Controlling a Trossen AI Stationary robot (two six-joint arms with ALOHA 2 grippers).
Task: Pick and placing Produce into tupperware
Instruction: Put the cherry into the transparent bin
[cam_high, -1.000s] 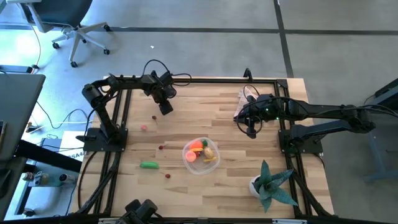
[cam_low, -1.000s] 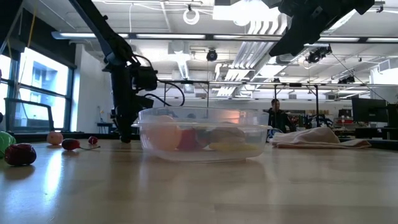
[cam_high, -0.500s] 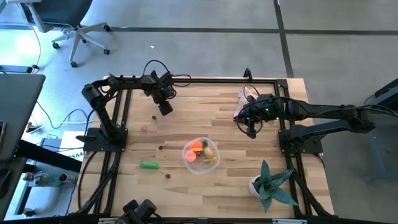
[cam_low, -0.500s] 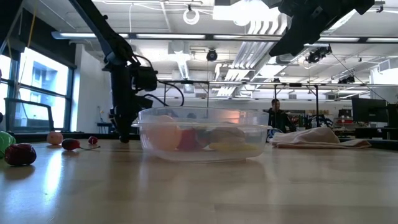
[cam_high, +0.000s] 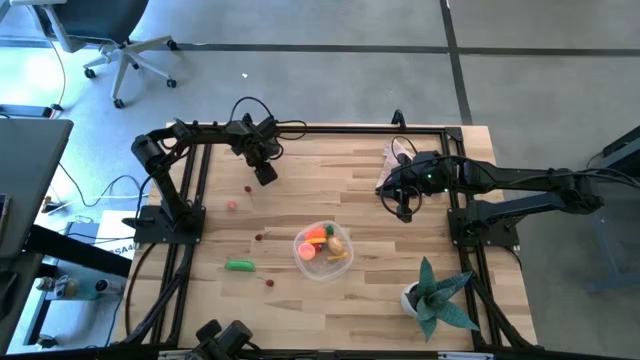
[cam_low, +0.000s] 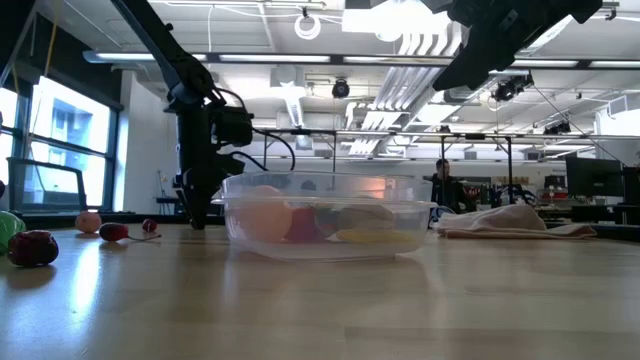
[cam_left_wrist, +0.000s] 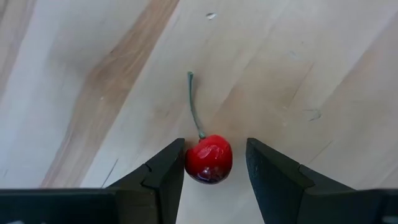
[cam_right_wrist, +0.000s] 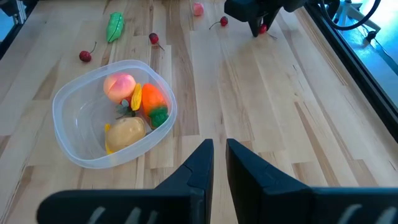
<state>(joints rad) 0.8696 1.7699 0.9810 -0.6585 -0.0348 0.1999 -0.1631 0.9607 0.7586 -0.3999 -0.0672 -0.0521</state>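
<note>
My left gripper (cam_high: 266, 178) points down at the table's far left and stands open. A small red cherry (cam_left_wrist: 209, 158) with a green stem lies on the wood between its fingers; one finger stands right beside it, the other apart. I cannot tell whether either touches it. The clear tupperware (cam_high: 323, 250) near the table's middle holds a pink ball, an orange carrot, yellow sticks and a tan ball (cam_right_wrist: 126, 132). A green pod (cam_high: 239, 265), a small pink ball (cam_high: 232, 205) and other red berries (cam_high: 259, 238) lie loose on the table. My right gripper (cam_right_wrist: 214, 155) hovers shut at the far right.
A pink cloth (cam_high: 392, 165) lies at the far right beneath the right arm. A teal spiky plant in a white pot (cam_high: 435, 295) stands at the near right corner. Black frame rails (cam_high: 330, 127) run along the table's edges. A person stands far off in the room (cam_low: 443, 185).
</note>
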